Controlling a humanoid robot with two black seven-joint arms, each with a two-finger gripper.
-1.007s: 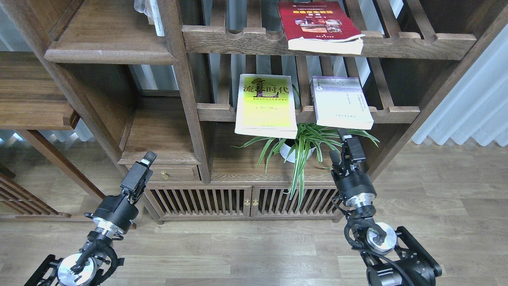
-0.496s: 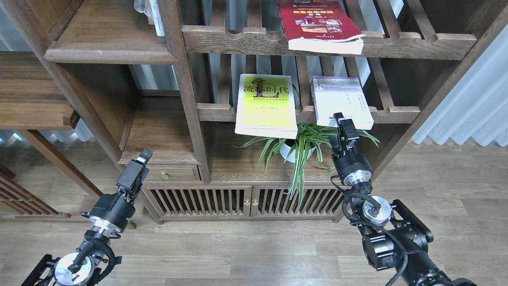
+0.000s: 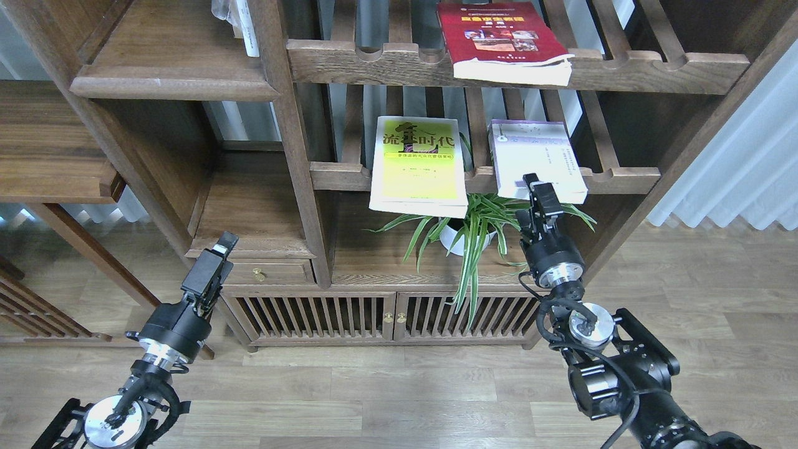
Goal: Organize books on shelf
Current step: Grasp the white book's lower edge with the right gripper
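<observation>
Dark-brown wooden shelving unit stands on grey-brown plank floor, pale curtain at right. Solid moulded shelf at upper left. 3 books lie flat on slatted racks: dark red book on upper rack; yellow-green book and lilac-white book on lower rack, both overhanging its front rail. Potted plant sits below them. Right gripper overlaps the lilac-white book's front edge; finger gap cannot be told. Left gripper hangs near the drawer, well apart from the books, finger gap indistinct.
</observation>
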